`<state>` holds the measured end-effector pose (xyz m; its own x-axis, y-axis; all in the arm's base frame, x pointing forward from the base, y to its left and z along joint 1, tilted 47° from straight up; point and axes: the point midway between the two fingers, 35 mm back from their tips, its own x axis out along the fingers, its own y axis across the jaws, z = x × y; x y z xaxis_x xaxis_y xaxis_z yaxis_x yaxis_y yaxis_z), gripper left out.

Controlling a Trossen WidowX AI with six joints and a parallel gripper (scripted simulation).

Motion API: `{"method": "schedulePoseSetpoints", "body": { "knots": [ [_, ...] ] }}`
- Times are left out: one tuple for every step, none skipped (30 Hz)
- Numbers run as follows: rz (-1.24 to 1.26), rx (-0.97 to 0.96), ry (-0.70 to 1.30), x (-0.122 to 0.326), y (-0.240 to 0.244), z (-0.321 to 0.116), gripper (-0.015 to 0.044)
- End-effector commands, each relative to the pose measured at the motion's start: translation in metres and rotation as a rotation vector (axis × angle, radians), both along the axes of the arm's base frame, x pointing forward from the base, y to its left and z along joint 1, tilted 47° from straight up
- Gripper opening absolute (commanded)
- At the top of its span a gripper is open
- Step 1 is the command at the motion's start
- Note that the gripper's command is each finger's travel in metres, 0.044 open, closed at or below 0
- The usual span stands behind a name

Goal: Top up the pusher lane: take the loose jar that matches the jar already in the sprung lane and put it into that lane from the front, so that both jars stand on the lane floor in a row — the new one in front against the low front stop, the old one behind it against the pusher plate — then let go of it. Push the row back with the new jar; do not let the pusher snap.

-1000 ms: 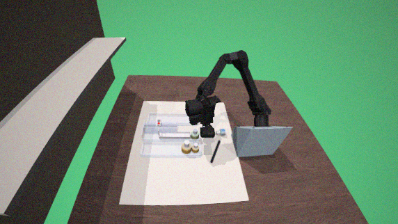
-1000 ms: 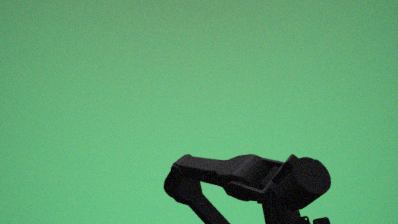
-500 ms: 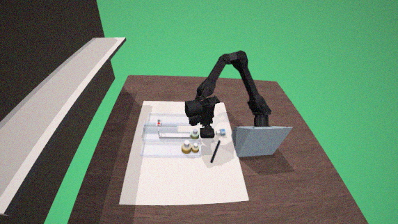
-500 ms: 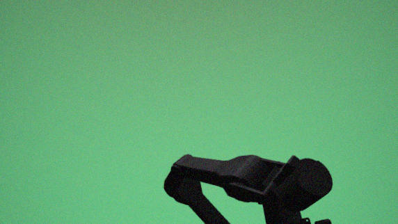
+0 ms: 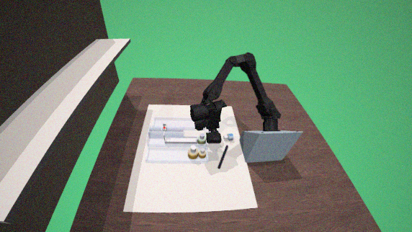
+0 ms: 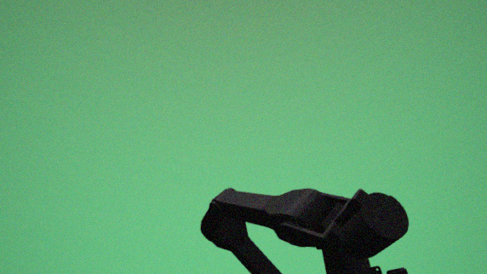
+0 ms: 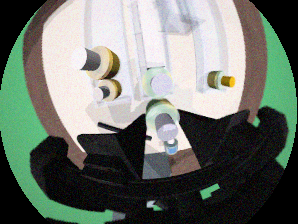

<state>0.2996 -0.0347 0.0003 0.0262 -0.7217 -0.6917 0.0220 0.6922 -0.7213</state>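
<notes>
— What do you see on the left side of the table (image 5: pixel 310 173)?

— On the white mat (image 5: pixel 180 194) lies a pale rack of lanes (image 5: pixel 158 144). In the far lane there is a small thing with a red mark (image 5: pixel 164 127). In the near lane two amber jars (image 5: pixel 196 153) stand side by side at the front end; the left one is bigger.

— And the middle lane?

— There a pale green jar with a white lid (image 5: pixel 202 138) stands at the front end. In the wrist view it is this same jar in the lane (image 7: pixel 158 84), upright, directly ahead of the fingers.

— Where is the loose jar?

— The gripper (image 5: pixel 213 137) is clenched on it. From above the jar is hidden under the black fingers, just beside the jar in the lane. In the wrist view the held green jar (image 7: pixel 161 117) sits between the fingers, just in front of the lane mouth. If it already touches the other jar, I cannot tell.

— Something more to the right?

— A black pen (image 5: pixel 222 157) lies on the mat, then a small blue and white jar (image 5: pixel 229 136), and a grey slanted panel (image 5: pixel 270 145) at the arm's base. In the wrist view one small jar with an orange cap (image 7: pixel 221 80) lies on the right.
</notes>
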Motion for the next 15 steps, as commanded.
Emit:
{"method": "schedulePoseSetpoints", "body": {
  "knots": [
    [0.003, -0.001, -0.007, 0.0046, 0.0002, 0.0015, 0.0],
    [0.003, -0.001, -0.007, 0.005, 0.0002, 0.0015, 0.0],
    [0.003, -0.001, -0.007, 0.0053, 0.0002, 0.0015, 0.0],
    [0.003, -0.001, -0.007, 0.0057, 0.0002, 0.0015, 0.0],
    [0.003, -0.001, -0.007, 0.006, 0.0002, 0.0015, 0.0],
    [0.003, -0.001, -0.007, 0.0064, 0.0002, 0.0016, 0.0],
    [0.003, -0.001, -0.007, 0.0067, 0.0002, 0.0016, 0.0],
    [0.003, -0.001, -0.007, 0.007, 0.0002, 0.0016, 0.0],
    [0.003, -0.001, -0.007, 0.0074, 0.0002, 0.0016, 0.0],
    [0.003, -0.001, -0.007, 0.0077, 0.0002, 0.0016, 0.0],
    [0.003, -0.001, -0.007, 0.0081, 0.0002, 0.0016, 0.0],
    [0.003, -0.001, -0.007, 0.0084, 0.0001, 0.0016, 0.0],
    [0.003, -0.001, -0.007, 0.0087, 0.0001, 0.0017, 0.0],
    [0.003, -0.001, -0.007, 0.0091, 0.0001, 0.0017, 0.0],
    [0.003, -0.001, -0.007, 0.0094, 0.0001, 0.0017, 0.0]
  ]
}}
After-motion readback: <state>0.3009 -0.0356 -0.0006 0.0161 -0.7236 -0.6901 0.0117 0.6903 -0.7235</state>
